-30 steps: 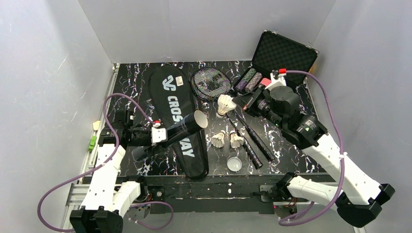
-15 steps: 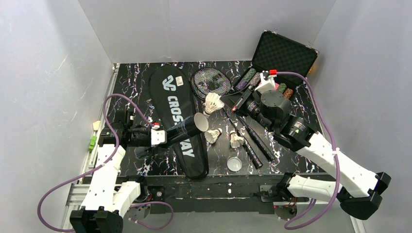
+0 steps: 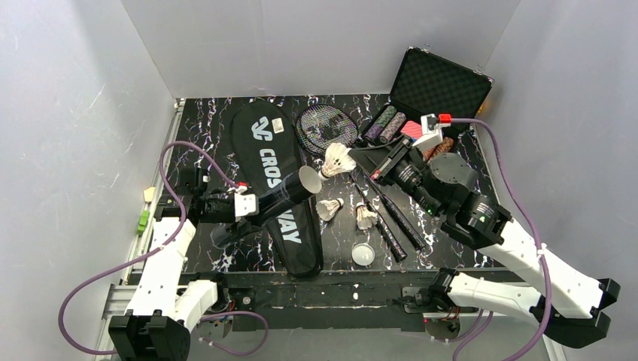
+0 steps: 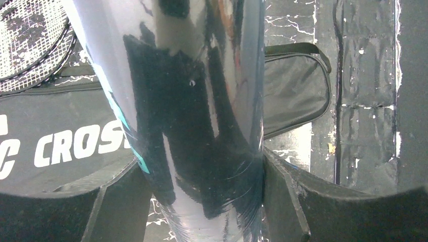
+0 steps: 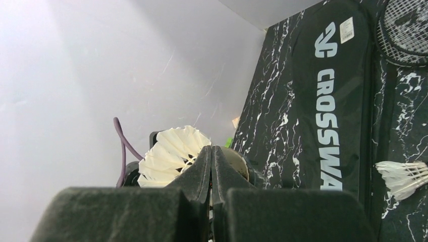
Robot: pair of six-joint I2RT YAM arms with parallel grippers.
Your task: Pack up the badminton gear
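The held shuttlecock (image 3: 338, 159) hangs in the air just beside the open mouth of the clear tube (image 3: 284, 198), not inside yet. R hand (image 3: 355, 160) is pinched tight on it; the wrist view shows the pads (image 5: 198, 169) pressed together w/ white feathers fanning past the tips. Can't tell for sure which end leads, cork or skirt.

L hand (image 3: 244, 207) is clamped round the tube's lower body, fingers (image 4: 118, 201) on either side. The tube is tilted, mouth up toward the R hand, above the CROSSWAY bag (image 3: 265, 154).

Step in hand, as I read it: feed the shuttlecock into the tube. To do it well:
- Line up the shuttle axis w/ the tube axis before pushing.
- Go cork first if poss., since feathers crush on the rim.
- Hold the L hand steady.
- Let go only once the skirt is past the rim.

Further out, 2 more shuttlecocks (image 3: 329, 208) lie on the table (image 3: 203, 135) beside the rackets (image 3: 325, 128). The lid (image 3: 363, 254) sits near the front edge. Those probably come next, lid last for the tube.
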